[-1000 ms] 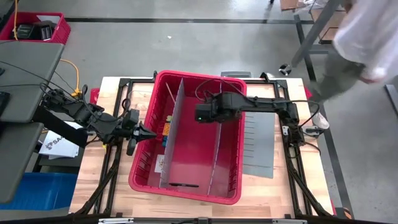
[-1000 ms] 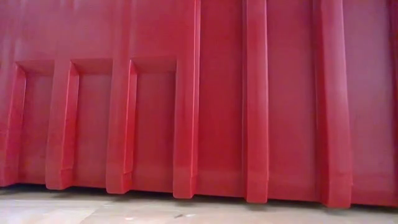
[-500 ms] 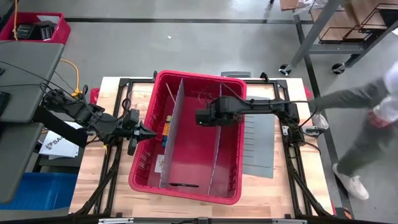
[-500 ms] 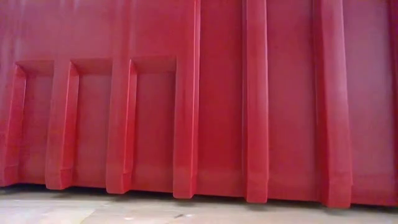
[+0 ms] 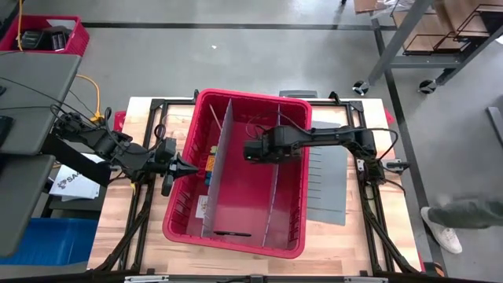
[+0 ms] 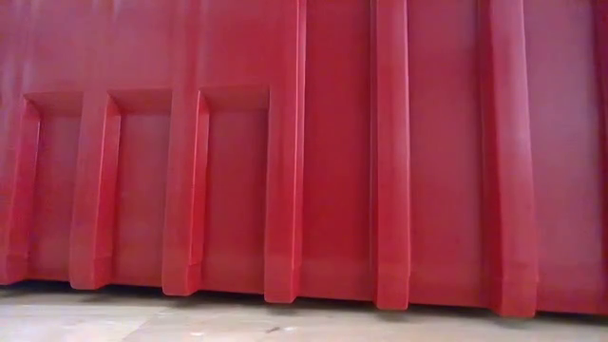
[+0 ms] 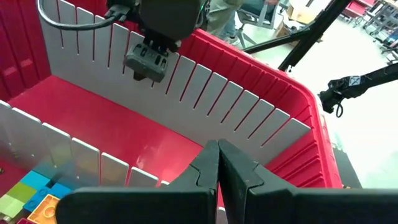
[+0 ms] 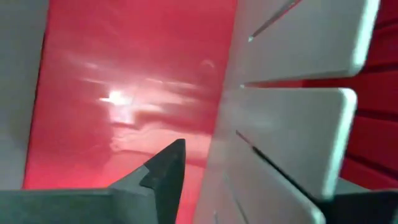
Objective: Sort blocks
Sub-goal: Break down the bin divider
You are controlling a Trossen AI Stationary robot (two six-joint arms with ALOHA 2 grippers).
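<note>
The blocks (image 5: 210,163) lie in a small coloured heap on the floor of the red bin's (image 5: 236,96) left compartment, also seen in the left wrist view (image 7: 30,194). My left gripper (image 5: 189,167) hovers shut over the bin's left rim, pointing into the bin (image 7: 219,163). My right gripper (image 5: 250,149) points down into the bin, open, at the upper edge of the right-hand grey slotted divider (image 8: 292,124). One dark finger (image 8: 165,168) stands on the middle-compartment side of it. The left wrist view shows this gripper (image 7: 148,62) before that divider (image 7: 205,93). My right gripper may or may not touch the divider: the finger that shows stands apart from its face, over the red floor, and the sheet itself hides the other finger.
A second grey divider (image 5: 218,169) splits off the left compartment. A loose slotted sheet (image 5: 326,185) lies on the table right of the bin. A thin black stick (image 5: 232,233) lies on the bin's floor near the front. The low view is filled by the bin's wall (image 6: 304,142). A person's leg (image 5: 464,214) shows at the far right.
My right gripper has gone down into the bin beside the right-hand divider and drifted a little toward the table's front. A person has walked along the table's right side toward the near end.
</note>
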